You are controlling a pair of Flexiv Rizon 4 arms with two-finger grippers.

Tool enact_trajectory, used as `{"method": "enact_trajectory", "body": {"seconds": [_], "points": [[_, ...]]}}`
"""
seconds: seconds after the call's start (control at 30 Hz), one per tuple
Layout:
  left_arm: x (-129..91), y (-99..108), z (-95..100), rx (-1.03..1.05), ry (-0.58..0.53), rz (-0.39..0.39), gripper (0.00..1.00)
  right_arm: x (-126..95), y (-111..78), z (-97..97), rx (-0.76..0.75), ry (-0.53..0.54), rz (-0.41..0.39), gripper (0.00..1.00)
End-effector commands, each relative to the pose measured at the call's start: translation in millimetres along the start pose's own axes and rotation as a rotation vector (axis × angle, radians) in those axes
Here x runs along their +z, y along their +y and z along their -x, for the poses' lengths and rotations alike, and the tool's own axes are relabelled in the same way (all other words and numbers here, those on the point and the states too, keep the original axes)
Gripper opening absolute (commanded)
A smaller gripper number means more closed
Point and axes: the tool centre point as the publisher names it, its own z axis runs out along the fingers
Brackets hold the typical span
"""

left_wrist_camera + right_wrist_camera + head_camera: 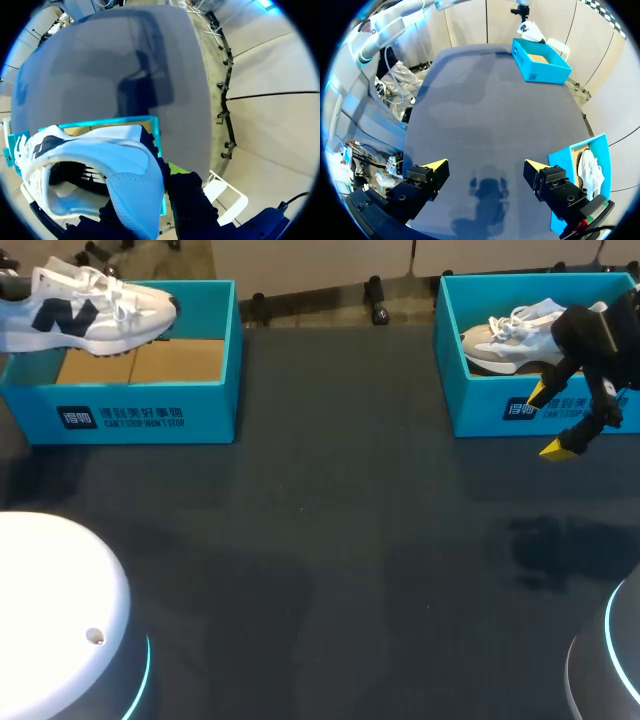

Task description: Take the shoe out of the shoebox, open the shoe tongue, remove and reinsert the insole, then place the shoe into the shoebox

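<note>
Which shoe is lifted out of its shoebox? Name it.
The left shoe, white with a dark side mark: it hangs above the left shoebox, while the right shoe lies inside the right shoebox.

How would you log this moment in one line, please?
left gripper shut on white navy-logo sneaker, above left teal shoebox; right gripper open, empty; grey sneaker in right teal shoebox

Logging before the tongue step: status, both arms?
Left gripper shut on white shoe, held above left shoebox. Right gripper open, beside right shoebox, second shoe inside it. Nothing seen blocking.
</note>
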Motion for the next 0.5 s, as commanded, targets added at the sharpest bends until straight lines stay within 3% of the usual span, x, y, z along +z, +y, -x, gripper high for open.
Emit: {"method": "enact_trajectory", "body": {"seconds": [0.03, 0.5], "points": [[10, 9, 2.3, 0.020, -0.009, 0.008, 0.00, 1, 0.3, 1.5, 0.001, 0.003, -0.002, 1.00], [54, 28, 20.0, 0.059, -0.015, 0.022, 0.00, 1, 0.3, 1.5, 0.001, 0.003, -0.002, 1.00]]}}
